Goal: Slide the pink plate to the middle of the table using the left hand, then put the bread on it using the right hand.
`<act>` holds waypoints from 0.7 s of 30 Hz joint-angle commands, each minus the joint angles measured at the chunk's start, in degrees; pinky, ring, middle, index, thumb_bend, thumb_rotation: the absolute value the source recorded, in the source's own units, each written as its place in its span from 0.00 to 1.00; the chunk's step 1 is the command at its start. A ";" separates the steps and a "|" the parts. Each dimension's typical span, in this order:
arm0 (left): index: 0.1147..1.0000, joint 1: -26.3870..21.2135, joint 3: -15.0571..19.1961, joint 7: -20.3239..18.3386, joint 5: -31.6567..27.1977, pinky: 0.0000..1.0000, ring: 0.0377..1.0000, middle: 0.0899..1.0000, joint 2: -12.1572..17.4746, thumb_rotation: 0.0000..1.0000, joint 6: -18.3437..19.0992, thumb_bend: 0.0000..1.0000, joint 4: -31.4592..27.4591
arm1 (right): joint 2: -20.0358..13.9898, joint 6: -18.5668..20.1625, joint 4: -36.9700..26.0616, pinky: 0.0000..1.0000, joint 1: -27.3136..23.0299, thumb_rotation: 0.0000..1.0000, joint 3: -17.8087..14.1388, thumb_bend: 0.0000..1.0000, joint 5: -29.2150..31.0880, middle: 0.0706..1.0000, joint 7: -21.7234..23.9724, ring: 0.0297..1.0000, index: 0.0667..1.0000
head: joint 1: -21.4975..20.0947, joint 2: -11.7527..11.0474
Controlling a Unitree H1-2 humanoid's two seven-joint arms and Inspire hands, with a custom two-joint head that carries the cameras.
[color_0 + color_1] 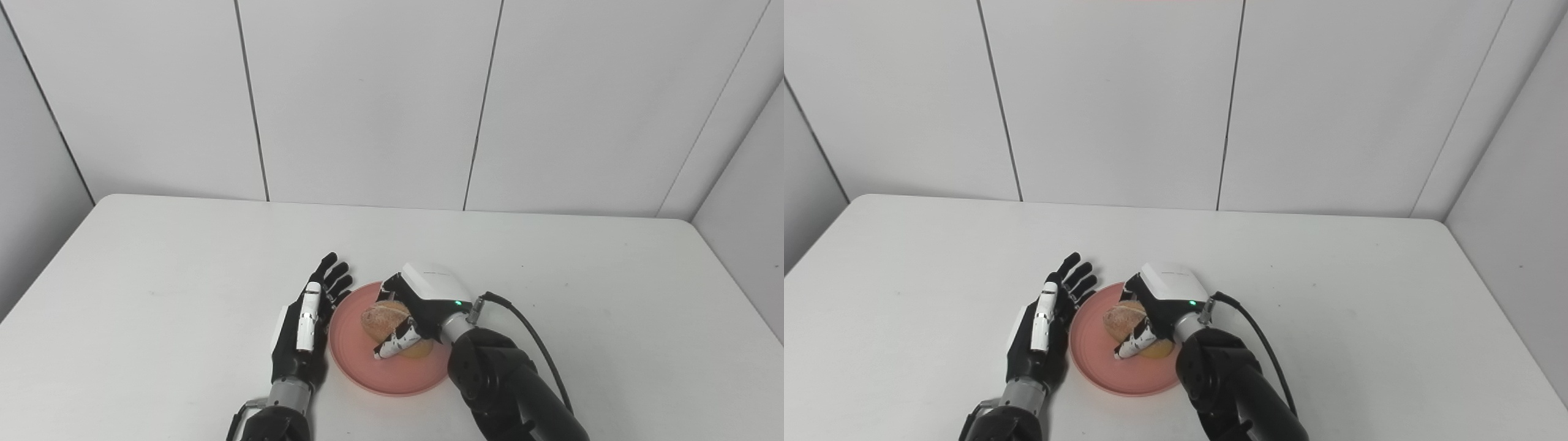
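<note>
Bread (pixel 384 320) is gripped by the right hand (pixel 422 303) over the pink plate (pixel 367 367) (near the table's (pixel 153 275) front edge). The left hand (pixel 306 324) is held flat and spread, empty, against the plate's left rim.

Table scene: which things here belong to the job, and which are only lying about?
Belong to the job:
pink plate
bread, over the plate
right hand, fingers around the bread
left hand, open beside the plate

Only lying about:
nothing; just the white table and the wall panels

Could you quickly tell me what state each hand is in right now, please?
Left hand: open, holding nothing, beside the plate.
Right hand: shut on the bread, over the plate.
</note>
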 commanded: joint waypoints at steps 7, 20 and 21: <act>0.86 1.11 -0.61 1.01 1.04 0.87 0.88 0.88 -0.93 1.00 1.31 0.37 1.80 | -0.23 -0.86 0.28 0.19 -0.27 0.15 0.90 0.51 -0.45 0.34 -2.48 0.26 0.45 | 0.17 0.17; 0.88 1.14 -0.87 1.40 1.81 0.89 0.89 0.89 -1.09 1.00 1.54 0.37 1.36 | -1.84 0.64 -5.16 0.51 0.53 0.38 2.78 0.83 -1.17 0.72 2.72 0.64 0.81 | 0.57 0.38; 0.88 1.20 -0.89 1.45 1.82 0.89 0.90 0.90 -1.13 1.00 1.79 0.36 1.04 | -2.08 0.49 -5.68 0.70 0.57 0.38 2.83 0.85 -1.18 0.82 3.33 0.78 0.85 | 0.57 0.42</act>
